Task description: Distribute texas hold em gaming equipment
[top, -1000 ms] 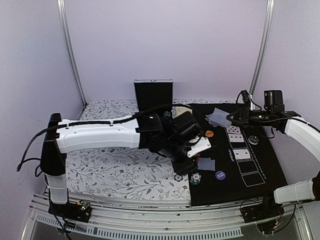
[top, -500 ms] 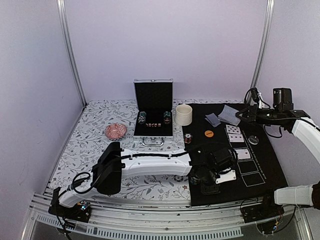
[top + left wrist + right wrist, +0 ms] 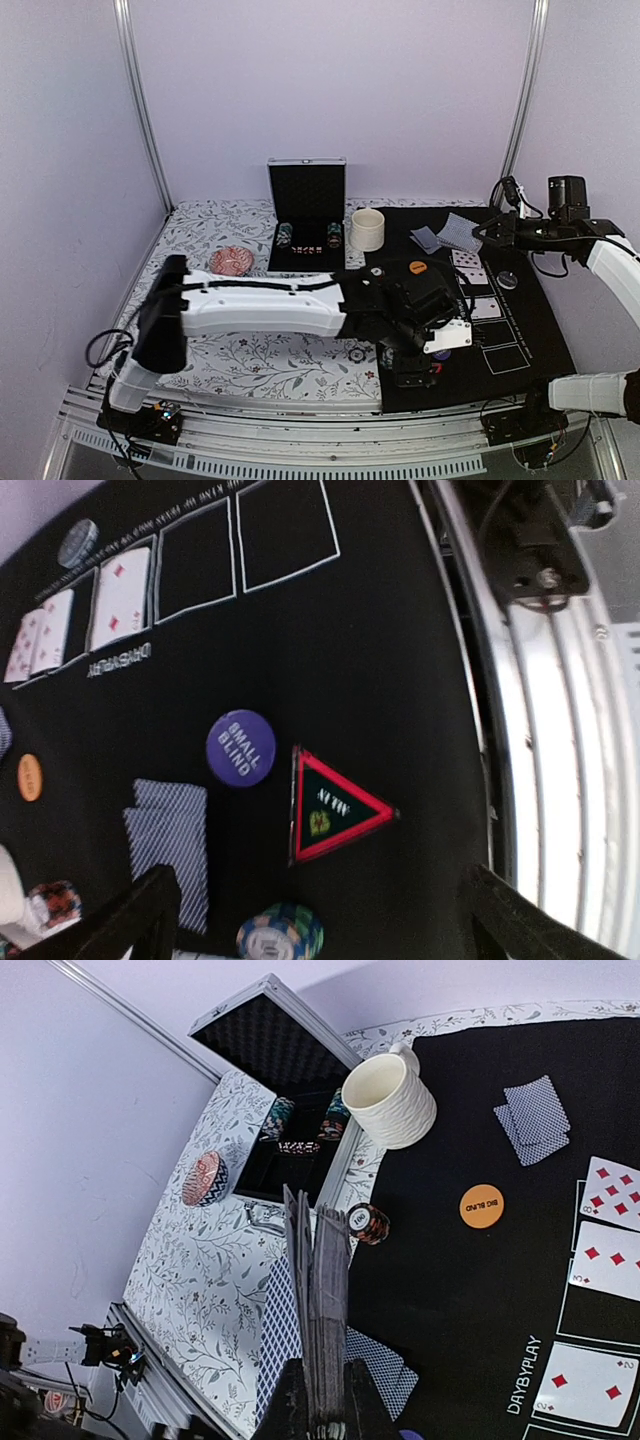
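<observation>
The left gripper (image 3: 315,885) hangs over the black mat (image 3: 420,660), jaws spread wide with nothing between them. Nearest, between its fingers, sits a striped chip stack (image 3: 280,932); just ahead the triangle marker (image 3: 330,805) lies flat and free; beside that are the small-blind disc (image 3: 240,748) and two face-down cards (image 3: 170,840); farther out lie the face-up cards (image 3: 120,595), then two empty boxes (image 3: 285,530). The right gripper (image 3: 320,1390) is clamped on the deck (image 3: 318,1300). Marker, blinds and two hands look dealt; I judge two board cards and the spare chips (image 3: 278,1115) in the open case (image 3: 265,1035) remain.
</observation>
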`<state>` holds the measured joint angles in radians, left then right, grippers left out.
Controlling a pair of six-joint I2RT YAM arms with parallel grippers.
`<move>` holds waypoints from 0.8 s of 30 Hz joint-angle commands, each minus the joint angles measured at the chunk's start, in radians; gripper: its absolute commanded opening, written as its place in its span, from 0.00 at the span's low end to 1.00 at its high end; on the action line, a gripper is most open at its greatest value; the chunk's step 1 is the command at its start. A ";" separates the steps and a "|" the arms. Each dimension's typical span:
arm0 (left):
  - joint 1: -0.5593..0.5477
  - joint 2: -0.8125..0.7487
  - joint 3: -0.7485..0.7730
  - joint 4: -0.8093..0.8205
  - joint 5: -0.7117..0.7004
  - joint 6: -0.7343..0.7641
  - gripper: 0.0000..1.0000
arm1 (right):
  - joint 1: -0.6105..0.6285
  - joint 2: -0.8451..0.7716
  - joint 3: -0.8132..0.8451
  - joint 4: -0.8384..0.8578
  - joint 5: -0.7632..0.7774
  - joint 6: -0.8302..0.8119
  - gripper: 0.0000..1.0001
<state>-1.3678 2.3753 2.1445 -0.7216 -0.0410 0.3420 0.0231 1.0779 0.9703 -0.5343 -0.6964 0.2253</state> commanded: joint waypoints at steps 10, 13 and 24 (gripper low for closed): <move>0.085 -0.909 -0.752 0.345 -0.070 0.217 0.98 | 0.487 0.066 -0.012 0.183 -0.033 0.081 0.02; 0.090 -0.900 -0.756 0.265 -0.103 0.230 0.98 | 0.597 0.126 0.016 0.243 -0.001 0.121 0.02; 0.135 -0.876 -0.792 0.202 -0.076 0.226 0.98 | 0.792 0.264 0.123 0.323 0.001 0.171 0.02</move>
<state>-1.2629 1.5051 1.3586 -0.4908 -0.1207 0.5659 0.7902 1.3334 1.0504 -0.2810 -0.6971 0.3637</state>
